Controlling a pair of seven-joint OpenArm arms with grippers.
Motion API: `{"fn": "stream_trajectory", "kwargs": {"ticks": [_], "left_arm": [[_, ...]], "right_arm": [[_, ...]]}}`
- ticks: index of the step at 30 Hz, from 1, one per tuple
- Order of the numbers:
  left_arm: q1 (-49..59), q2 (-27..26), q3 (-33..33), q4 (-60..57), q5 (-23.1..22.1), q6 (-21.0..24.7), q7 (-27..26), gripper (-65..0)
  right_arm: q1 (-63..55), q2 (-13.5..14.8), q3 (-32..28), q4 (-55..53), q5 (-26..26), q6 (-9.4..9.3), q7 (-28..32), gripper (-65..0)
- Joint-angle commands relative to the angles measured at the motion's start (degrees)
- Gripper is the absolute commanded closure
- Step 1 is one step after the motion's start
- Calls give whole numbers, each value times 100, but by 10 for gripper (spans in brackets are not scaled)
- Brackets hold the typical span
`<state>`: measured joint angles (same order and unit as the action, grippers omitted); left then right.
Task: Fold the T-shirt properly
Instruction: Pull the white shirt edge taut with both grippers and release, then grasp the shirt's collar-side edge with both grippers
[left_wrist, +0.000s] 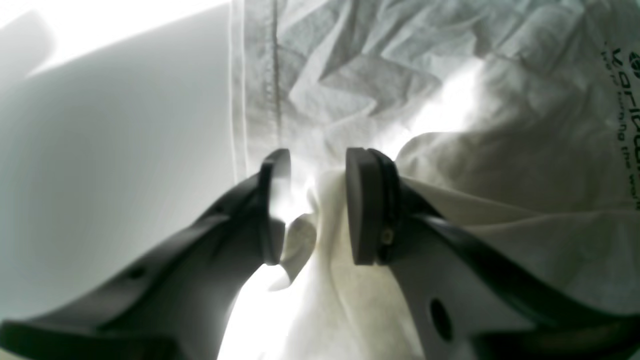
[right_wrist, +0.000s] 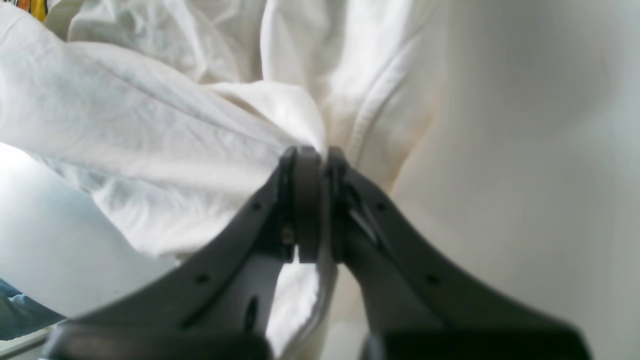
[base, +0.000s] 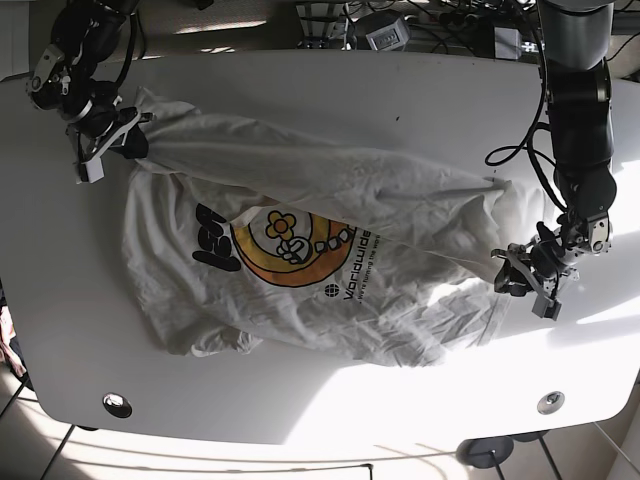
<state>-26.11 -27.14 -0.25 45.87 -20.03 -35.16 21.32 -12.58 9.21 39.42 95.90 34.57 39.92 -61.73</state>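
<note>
A white T-shirt (base: 400, 310) with a yellow and orange print (base: 295, 240) lies crumpled across the white table (base: 330, 90), one edge pulled taut between the arms. My right gripper (base: 118, 140) is at the shirt's far left corner, and in the right wrist view the right gripper (right_wrist: 317, 160) is shut on a bunch of shirt cloth (right_wrist: 125, 125). My left gripper (base: 522, 272) is at the shirt's right end. In the left wrist view the left gripper (left_wrist: 317, 200) has its pads apart, with a fold of the shirt (left_wrist: 500, 150) between them, touching only one pad.
Cables and small devices (base: 385, 30) lie along the table's far edge. Two round fittings (base: 117, 404) (base: 549, 402) sit near the front edge. Bare table (left_wrist: 125, 150) lies beside the shirt's hem in the left wrist view.
</note>
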Motion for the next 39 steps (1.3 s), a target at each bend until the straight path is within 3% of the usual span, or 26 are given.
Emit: {"fn": "stream_trajectory", "kwargs": {"ticks": [1, 3, 7, 8, 12, 14, 16, 21, 26, 33, 36, 38, 39], "left_arm": [[-172, -148, -41, 121, -85, 30, -150, -333], [-180, -174, -41, 174, -85, 30, -150, -375], [-136, -385, -67, 692, -129, -5, -115, -342], [-40, -394, -111, 851, -129, -5, -115, -338], [866, -447, -946, 1809, -129, -14, -106, -326], [1420, -429, -1210, 2389, -120, -14, -106, -325], [1991, -429, -1456, 2855, -120, 12, -106, -325], [2932, -69, -2450, 3532, -94, 12, -115, -325], [3239, 265, -3443, 3435, -85, 12, -115, -325], [2949, 300, -3399, 2670, -85, -5, -115, -325], [2853, 283, -2907, 2433, -94, -14, -115, -325], [2861, 283, -2748, 2433, -94, -14, -115, -325], [2861, 300, -2652, 2424, -85, -14, -115, -325]], "right_arm": [[31, 94, 36, 94, 55, 8, 94, -22], [5, 94, 36, 120, 55, 8, 94, -22], [-12, 94, 45, 340, 91, 8, 59, -33], [-30, 77, 45, 525, 82, 8, 59, -68], [-241, 50, 54, 1140, 178, 8, 59, -401], [-355, 41, 54, 1360, 469, 8, 42, -569], [-628, 50, 54, 1518, 732, 8, 42, -629], [-1243, 50, 98, 1553, 776, 8, 42, -575], [-1692, 41, 98, 1351, 776, 8, 86, -534], [-1516, 50, -228, 340, 240, 8, 613, -533], [-1366, 50, -272, 67, 231, 8, 613, -525], [-1358, 41, -280, 50, 222, 8, 622, -463], [-1358, 41, -280, 50, 222, 8, 675, -392]]}}
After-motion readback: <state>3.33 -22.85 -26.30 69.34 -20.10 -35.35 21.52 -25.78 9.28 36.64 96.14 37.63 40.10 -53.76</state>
